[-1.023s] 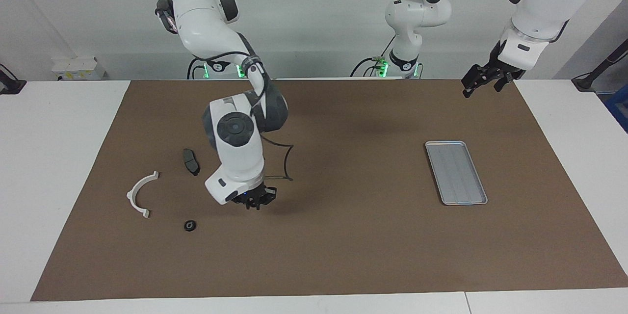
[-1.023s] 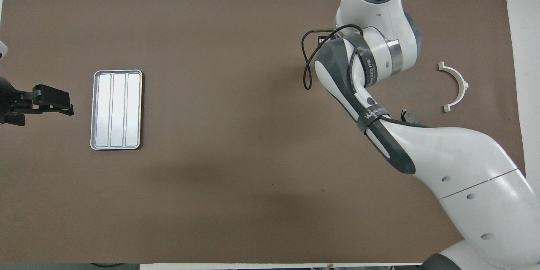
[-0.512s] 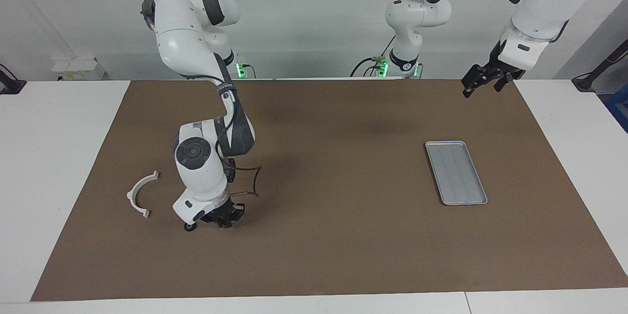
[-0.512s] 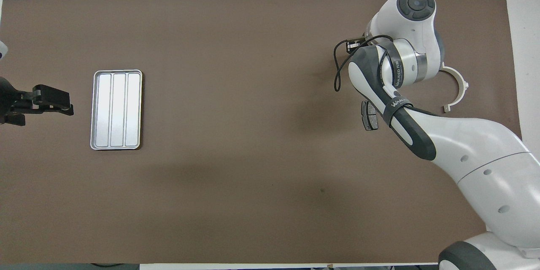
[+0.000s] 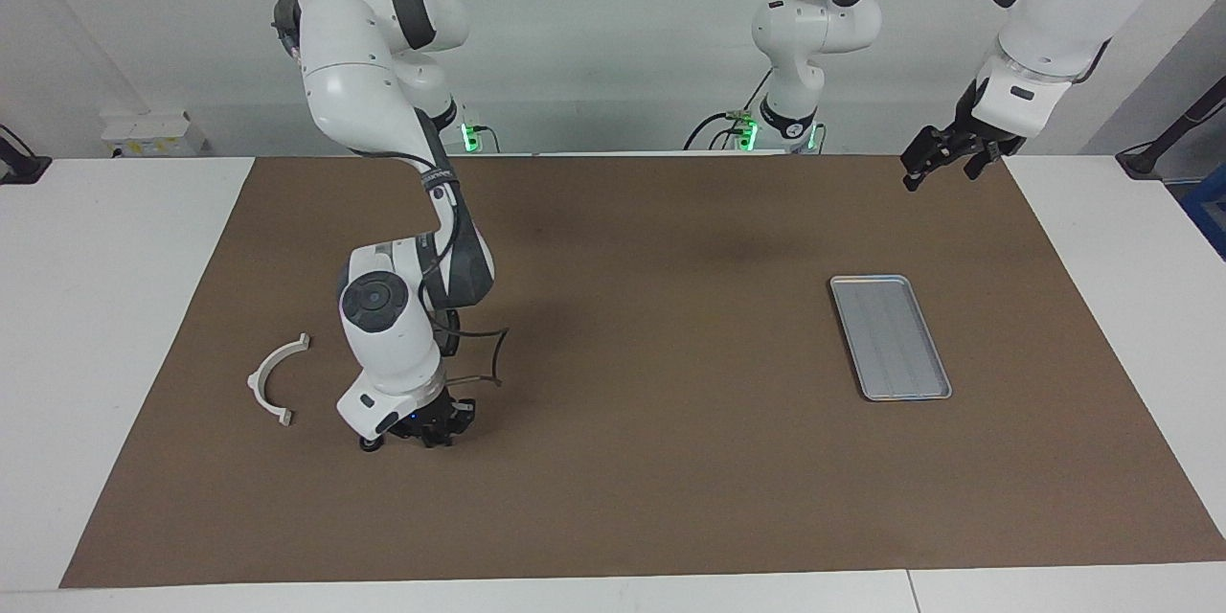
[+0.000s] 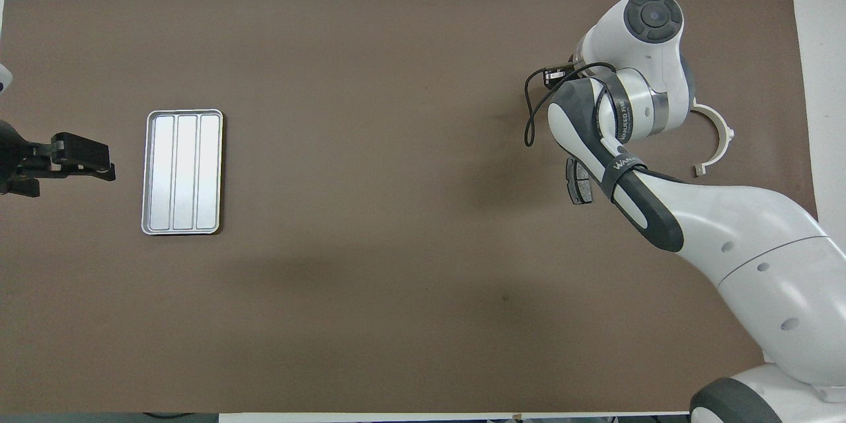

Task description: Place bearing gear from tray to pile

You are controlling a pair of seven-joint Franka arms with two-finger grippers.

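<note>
The silver tray [image 5: 891,337] [image 6: 182,172] lies toward the left arm's end of the mat with nothing in it. The pile lies toward the right arm's end: a white semicircular bracket [image 5: 273,378] [image 6: 719,139], two dark brake-pad pieces [image 6: 578,182] and a small black ring, a bearing gear [image 5: 369,443]. My right gripper [image 5: 439,429] is down close to the mat right beside that ring. Whether it holds anything does not show. In the overhead view its own wrist hides it. My left gripper [image 5: 939,172] [image 6: 99,168] waits open in the air beside the tray.
A brown mat [image 5: 670,498] covers the table, with white tabletop around it. The right arm's elbow and forearm [image 5: 421,278] lean over the pile and hide one brake-pad piece in the facing view. A black cable [image 5: 484,359] loops off the right wrist.
The right arm swung from nearer the mat's middle over to the pile and came down beside the black ring; over the last half second it barely moved. The left arm stayed still.
</note>
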